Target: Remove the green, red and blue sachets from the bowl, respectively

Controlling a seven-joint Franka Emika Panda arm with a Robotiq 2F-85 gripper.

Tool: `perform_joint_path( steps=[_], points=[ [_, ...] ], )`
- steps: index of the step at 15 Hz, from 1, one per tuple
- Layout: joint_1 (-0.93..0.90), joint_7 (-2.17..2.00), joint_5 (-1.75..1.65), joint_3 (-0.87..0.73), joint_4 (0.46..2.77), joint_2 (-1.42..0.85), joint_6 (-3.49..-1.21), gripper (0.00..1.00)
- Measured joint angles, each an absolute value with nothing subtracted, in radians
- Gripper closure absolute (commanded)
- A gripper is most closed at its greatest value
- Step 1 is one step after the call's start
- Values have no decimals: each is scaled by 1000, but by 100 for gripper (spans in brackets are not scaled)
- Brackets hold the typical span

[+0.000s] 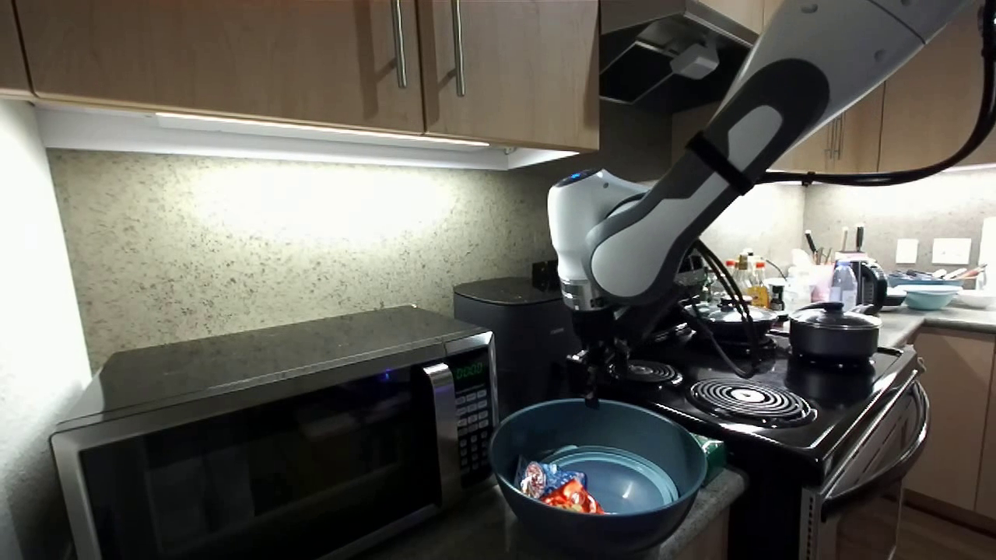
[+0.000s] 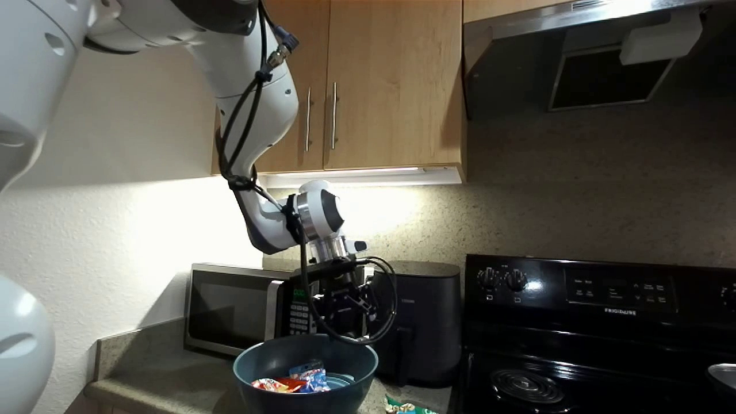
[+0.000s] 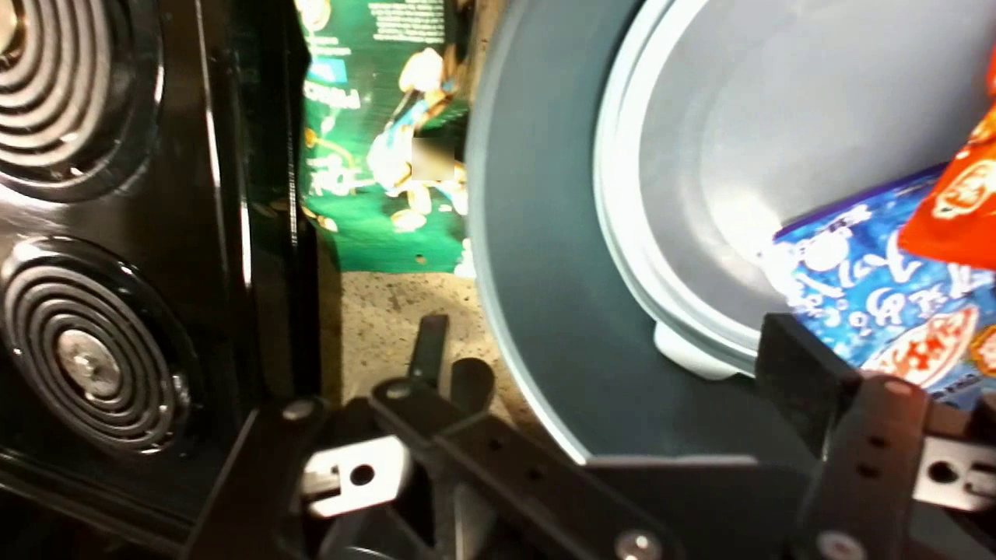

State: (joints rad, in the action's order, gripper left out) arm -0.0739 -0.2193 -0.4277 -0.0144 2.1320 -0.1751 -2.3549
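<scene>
Hovering empty, fingers (image 3: 801, 373) splayed, the end effector (image 3: 615, 359) seemingly has the red sachet (image 3: 955, 210) and blue sachet (image 3: 887, 284) left in the bowl (image 3: 537, 233), the green sachet (image 3: 366, 148) out at the tabletop (image 3: 381, 319) edge by the stove (image 3: 183, 218).

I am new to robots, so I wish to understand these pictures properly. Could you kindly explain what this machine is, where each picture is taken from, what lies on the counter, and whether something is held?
The machine is a single robot arm. Two pictures come from cameras standing outside it; the third comes from its wrist, so its fingers show at the bottom. On the counter, near a microwave, stands a large bowl; a red sachet and a blue sachet lie inside. A green sachet lies outside, between the bowl and the stove. The fingers are spread apart and nothing is held between them.
</scene>
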Motion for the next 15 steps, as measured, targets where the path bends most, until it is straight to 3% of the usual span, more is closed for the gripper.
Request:
perform_joint_path(
  steps=[15],
  points=[
    [-84, 306, -91, 142, 2129, -240, -2217, 0]
  ],
)
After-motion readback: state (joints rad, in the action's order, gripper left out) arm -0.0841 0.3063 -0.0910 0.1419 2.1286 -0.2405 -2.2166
